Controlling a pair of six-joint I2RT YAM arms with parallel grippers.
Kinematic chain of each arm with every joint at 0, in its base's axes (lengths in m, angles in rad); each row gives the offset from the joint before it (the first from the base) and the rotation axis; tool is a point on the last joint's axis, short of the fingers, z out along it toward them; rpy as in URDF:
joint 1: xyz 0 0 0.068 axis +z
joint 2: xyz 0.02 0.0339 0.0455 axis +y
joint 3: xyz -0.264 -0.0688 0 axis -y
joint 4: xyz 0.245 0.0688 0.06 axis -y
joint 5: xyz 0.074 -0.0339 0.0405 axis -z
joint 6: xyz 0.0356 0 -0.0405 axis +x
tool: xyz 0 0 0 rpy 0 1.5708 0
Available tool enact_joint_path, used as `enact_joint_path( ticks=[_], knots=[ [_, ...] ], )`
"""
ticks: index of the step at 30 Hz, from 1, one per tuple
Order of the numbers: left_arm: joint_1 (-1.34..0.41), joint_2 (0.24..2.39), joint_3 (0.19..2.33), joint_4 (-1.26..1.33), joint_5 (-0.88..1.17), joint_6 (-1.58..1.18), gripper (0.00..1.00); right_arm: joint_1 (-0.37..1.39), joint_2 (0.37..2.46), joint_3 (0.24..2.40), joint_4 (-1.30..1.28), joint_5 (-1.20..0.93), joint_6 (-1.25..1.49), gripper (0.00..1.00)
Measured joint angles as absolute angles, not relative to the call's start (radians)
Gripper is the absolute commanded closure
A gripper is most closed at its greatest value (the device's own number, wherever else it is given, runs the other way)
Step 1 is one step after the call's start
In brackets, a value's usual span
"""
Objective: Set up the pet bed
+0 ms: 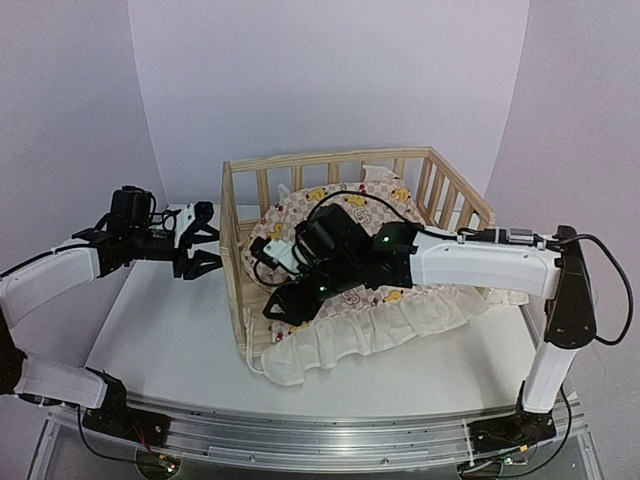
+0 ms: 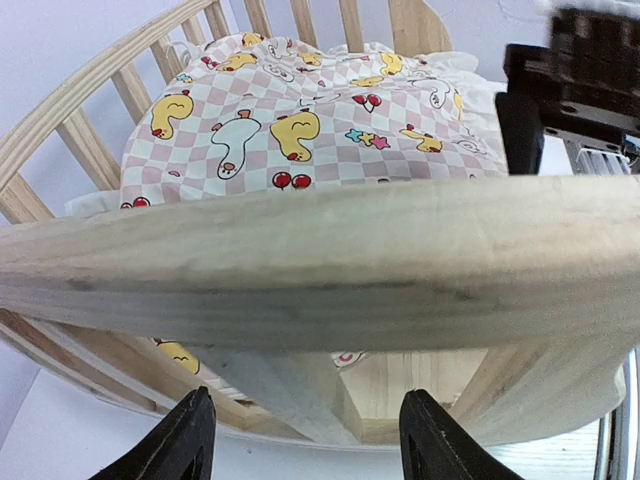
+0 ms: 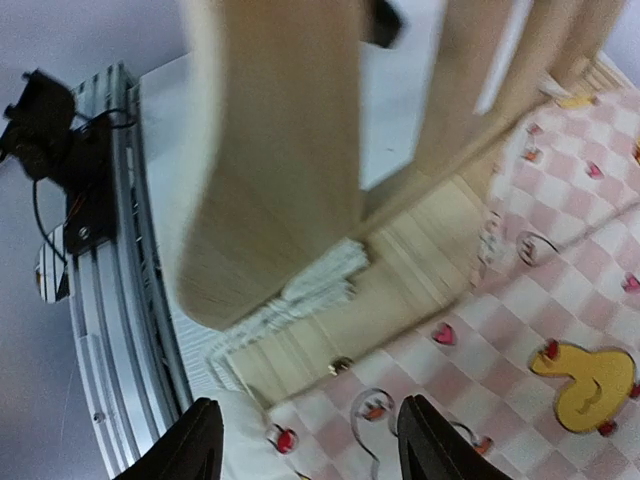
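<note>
Bed (image 1: 330,158) sat mid-surface (image 1: 170,320), cushion (image 1: 400,310) spilling out at 6 o'clock; wood probably stiff, light, best gripped by a rail; left hand (image 1: 207,237) at its 9 o'clock and right hand (image 1: 285,305) inside both open, empty.

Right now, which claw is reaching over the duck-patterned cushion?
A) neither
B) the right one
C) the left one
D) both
B: the right claw hangs above the duck cushion inside the pet bed, while the left claw sits outside the bed's left railing, over the bare table.
</note>
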State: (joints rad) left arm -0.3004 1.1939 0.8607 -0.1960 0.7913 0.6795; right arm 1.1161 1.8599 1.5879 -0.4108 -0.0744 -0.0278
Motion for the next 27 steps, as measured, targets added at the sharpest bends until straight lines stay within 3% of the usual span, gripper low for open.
enact_joint_path(
  ticks=[4, 13, 27],
  knots=[
    [-0.294, 1.156, 0.855, -0.208, 0.766, 0.651, 0.35, 1.173, 1.86, 1.58, -0.378, -0.083, -0.06, 0.56],
    [-0.264, 1.049, 0.775, -0.204, 0.696, 0.554, 0.35, 1.212, 1.838, 1.377, -0.197, -0.046, 0.075, 0.66],
    [-0.264, 0.904, 0.723, -0.17, 0.567, 0.395, 0.29, 1.398, 1.885, 1.269, 0.009, 0.236, 0.136, 0.64]
  ],
)
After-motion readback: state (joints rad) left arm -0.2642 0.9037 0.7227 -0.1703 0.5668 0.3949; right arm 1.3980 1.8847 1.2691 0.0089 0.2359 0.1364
